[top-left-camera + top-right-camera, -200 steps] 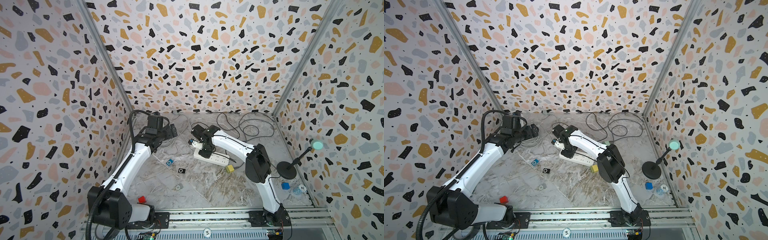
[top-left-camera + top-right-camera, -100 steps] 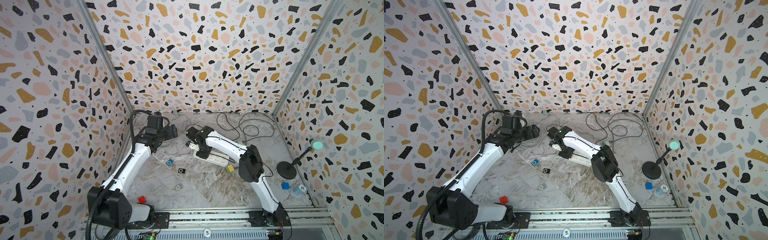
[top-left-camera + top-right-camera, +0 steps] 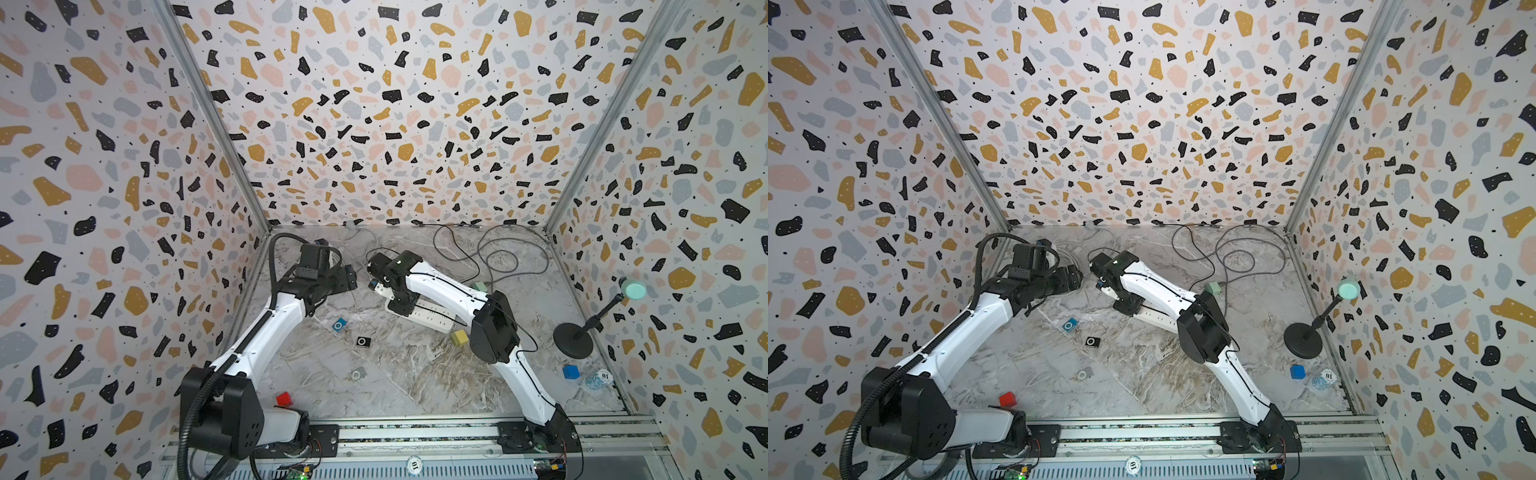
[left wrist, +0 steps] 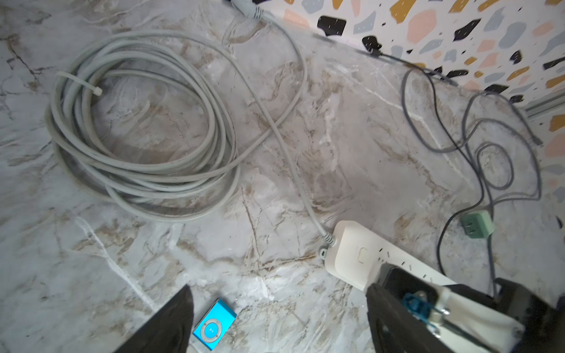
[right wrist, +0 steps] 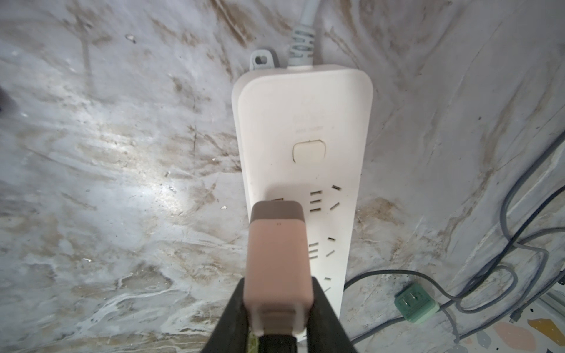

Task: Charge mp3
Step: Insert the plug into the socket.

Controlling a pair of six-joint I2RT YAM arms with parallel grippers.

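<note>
Well, our right gripper [image 5: 278, 295] pinches the pink charger [image 5: 276, 244] by its flat sides, likely light, rigid, slick; left gripper [image 4: 278, 311] gapes empty.

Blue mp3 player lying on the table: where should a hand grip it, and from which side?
Pinch the blue mp3 player across its two long edges, coming straight down from above. It lies flat and face up on the table, probably too thin to catch from the side, and bare surface flanks both long edges.
</note>
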